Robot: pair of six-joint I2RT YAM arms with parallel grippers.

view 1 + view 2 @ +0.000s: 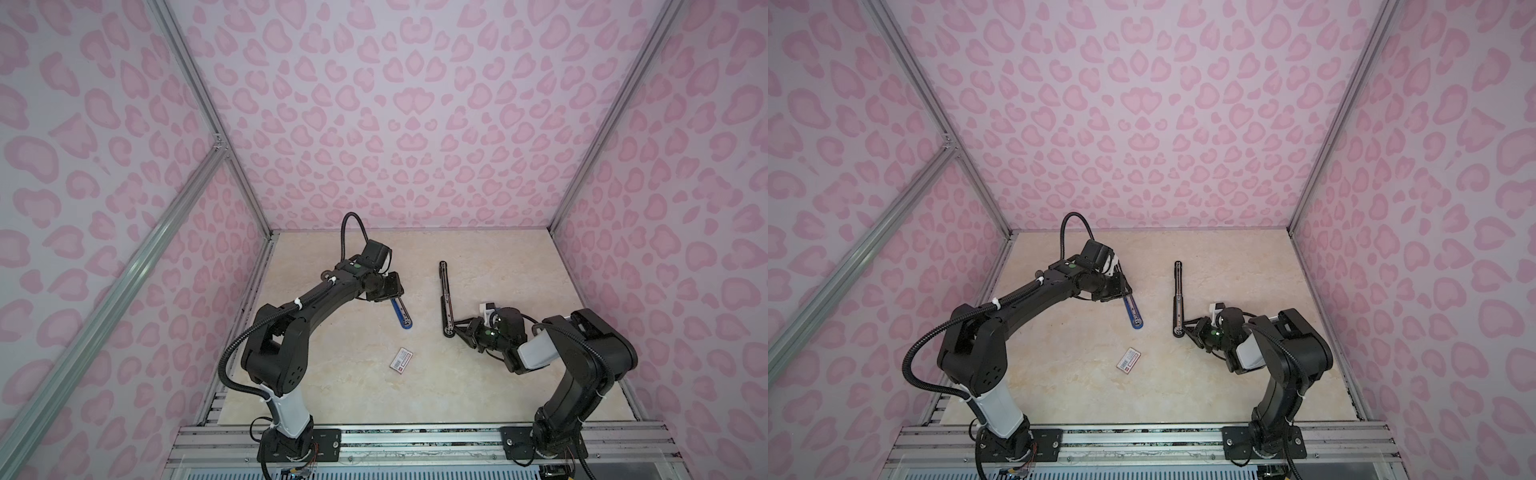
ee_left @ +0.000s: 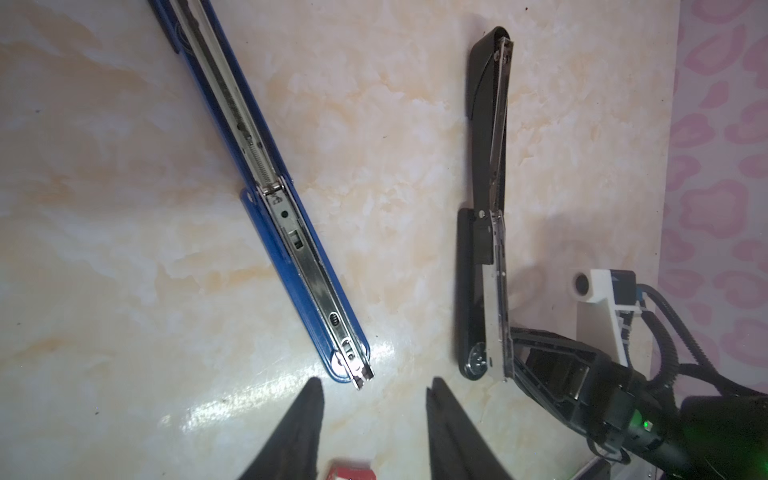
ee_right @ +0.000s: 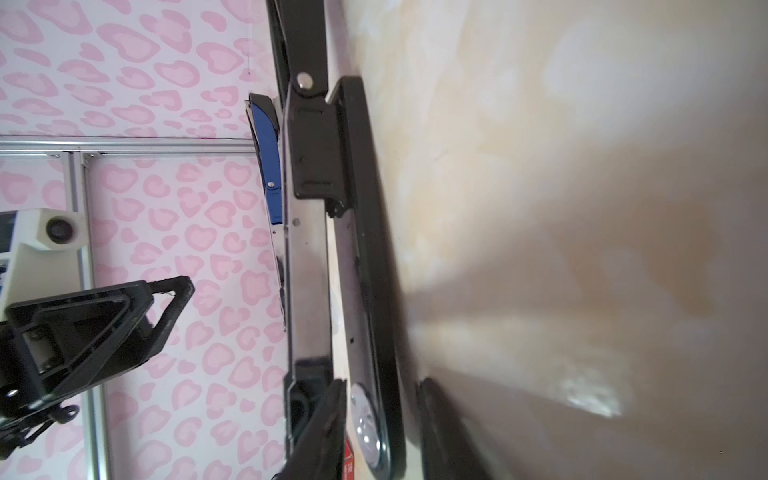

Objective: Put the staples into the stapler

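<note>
The staples themselves I could not find anywhere. No loose silvery strip showed on the table [image 1: 498,270], and the only likely source was the small white-and-red box [image 1: 401,358] lying towards the near edge, between the two arms. Whether it held any I could not tell.

Two staplers lay opened out further back, a blue one [image 1: 401,313] on the left and a black one [image 1: 444,299] on the right, well apart.

The left gripper [image 2: 376,399] hung just off the blue stapler's front tip, jaws apart with nothing between them. The right gripper [image 3: 382,386] sat at the black stapler's front end. Its jaws stood astride the base, and a sliver of gap showed on one side, so I judged it loose, not clamped.

A strip of staples would be light and stiff but brittle, I reckoned, apt to snap at its joints. Lying flat on that glossy top, it would also be slippery to get under. The best hold looked to be a gentle pinch across the long sides, near the middle.

From above, the left gripper covered the blue stapler's far half. I could not tell whether either stapler's channel was already loaded. The left wrist view cut the box down to a red corner.
</note>
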